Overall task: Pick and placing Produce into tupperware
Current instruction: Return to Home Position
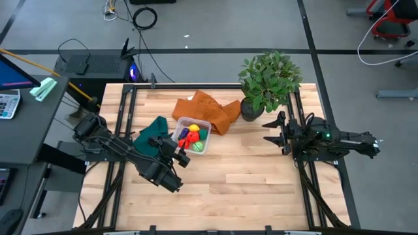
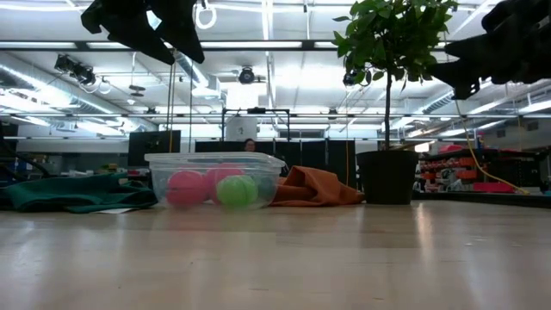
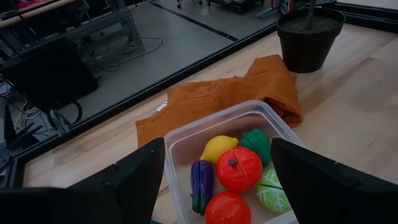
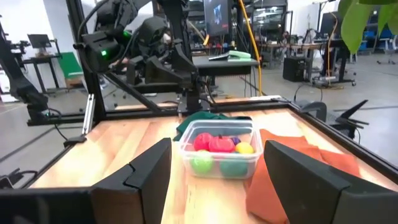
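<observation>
The clear tupperware (image 1: 194, 136) stands on the wooden table, between a dark green cloth (image 1: 154, 132) and an orange cloth (image 1: 208, 109). The produce lies inside on its floor: a yellow piece (image 3: 219, 148), a green one (image 3: 257, 143), two red ones (image 3: 239, 168), a purple one (image 3: 202, 183) and a yellow-green one (image 3: 272, 190). My left gripper (image 1: 181, 151) hovers open just off the box's near-left side, above the table, holding nothing. My right gripper (image 1: 273, 130) is open near the table's right edge, pointing level toward the box from a distance.
A leafy potted plant (image 1: 268, 81) stands at the far right, just beyond my right gripper. The orange cloth reaches from the box to the pot (image 3: 309, 37). Bare wood (image 1: 248, 183) stretches across the near half of the table.
</observation>
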You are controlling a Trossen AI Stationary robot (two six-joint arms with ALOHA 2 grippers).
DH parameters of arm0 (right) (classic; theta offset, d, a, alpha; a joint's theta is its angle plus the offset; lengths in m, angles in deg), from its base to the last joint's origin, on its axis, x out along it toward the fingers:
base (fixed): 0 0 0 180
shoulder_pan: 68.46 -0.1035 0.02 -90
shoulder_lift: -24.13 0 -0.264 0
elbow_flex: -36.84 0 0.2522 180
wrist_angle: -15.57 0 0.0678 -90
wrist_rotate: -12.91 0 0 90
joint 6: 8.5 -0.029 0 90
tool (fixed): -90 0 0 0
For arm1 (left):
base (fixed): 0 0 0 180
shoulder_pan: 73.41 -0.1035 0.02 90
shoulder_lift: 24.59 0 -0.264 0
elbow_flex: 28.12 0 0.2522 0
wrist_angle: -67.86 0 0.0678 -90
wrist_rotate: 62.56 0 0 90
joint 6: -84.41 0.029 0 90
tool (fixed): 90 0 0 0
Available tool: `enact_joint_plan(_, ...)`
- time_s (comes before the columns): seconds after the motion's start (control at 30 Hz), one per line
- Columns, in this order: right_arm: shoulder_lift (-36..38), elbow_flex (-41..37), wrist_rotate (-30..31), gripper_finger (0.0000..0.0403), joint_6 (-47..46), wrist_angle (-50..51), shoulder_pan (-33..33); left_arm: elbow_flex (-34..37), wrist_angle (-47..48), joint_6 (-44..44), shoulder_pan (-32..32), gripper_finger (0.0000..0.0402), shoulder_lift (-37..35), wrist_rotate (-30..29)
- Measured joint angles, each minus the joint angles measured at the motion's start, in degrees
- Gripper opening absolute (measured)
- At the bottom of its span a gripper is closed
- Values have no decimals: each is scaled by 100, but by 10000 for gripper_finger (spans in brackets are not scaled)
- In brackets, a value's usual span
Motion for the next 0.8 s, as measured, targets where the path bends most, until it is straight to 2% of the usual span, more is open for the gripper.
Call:
enact_joint_plan(0.27, 0, -124, -2, 219, -109, -88, -5, 0, 13, 0, -2, 298, 2, 1)
enact_joint_plan(0.6, -1, -557, -1, 219, -221, -1092, -5, 0, 13, -1, -2, 298, 2, -1)
enact_joint_plan(0.8, 0, -559, 0, 217, -223, -1080, -10, 0, 11, -3, -2, 298, 2, -1)
